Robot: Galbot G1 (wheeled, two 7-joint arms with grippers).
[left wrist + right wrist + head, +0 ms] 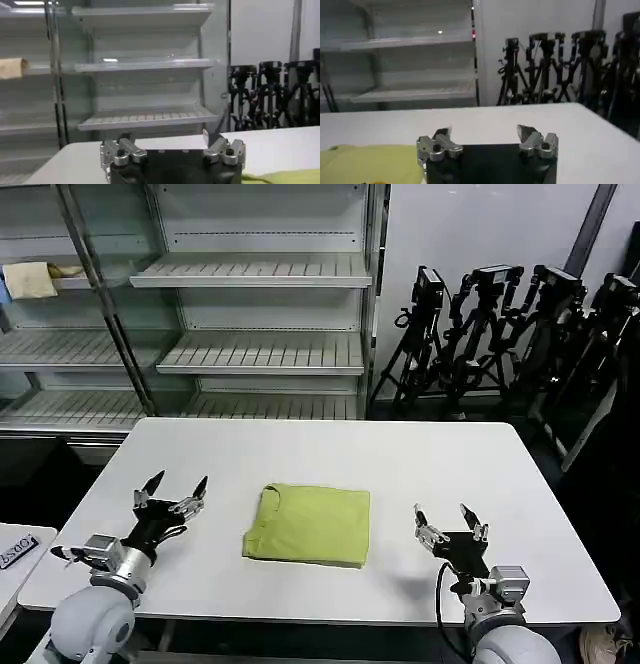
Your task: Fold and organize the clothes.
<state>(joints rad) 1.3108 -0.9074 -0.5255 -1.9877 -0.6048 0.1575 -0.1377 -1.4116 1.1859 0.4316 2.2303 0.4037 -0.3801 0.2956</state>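
Note:
The lime yellow-green T-shirt [308,524] lies folded into a neat rectangle near the middle of the white table [420,459], slightly toward the front. My left gripper [176,487] stands open to the left of it, a short gap away, with nothing between its fingers. My right gripper [444,516] stands open to the right of the shirt, also apart from it and holding nothing. In the left wrist view a corner of the shirt [295,176] shows beside the open left gripper [165,134]. In the right wrist view the shirt [370,162] lies beside the open right gripper [485,130].
Metal shelving [260,314] stands behind the table, with a pale cream cloth [30,279] on an upper left shelf. Black camera tripods [510,334] crowd the back right. A small white side surface [15,549] sits at the left front.

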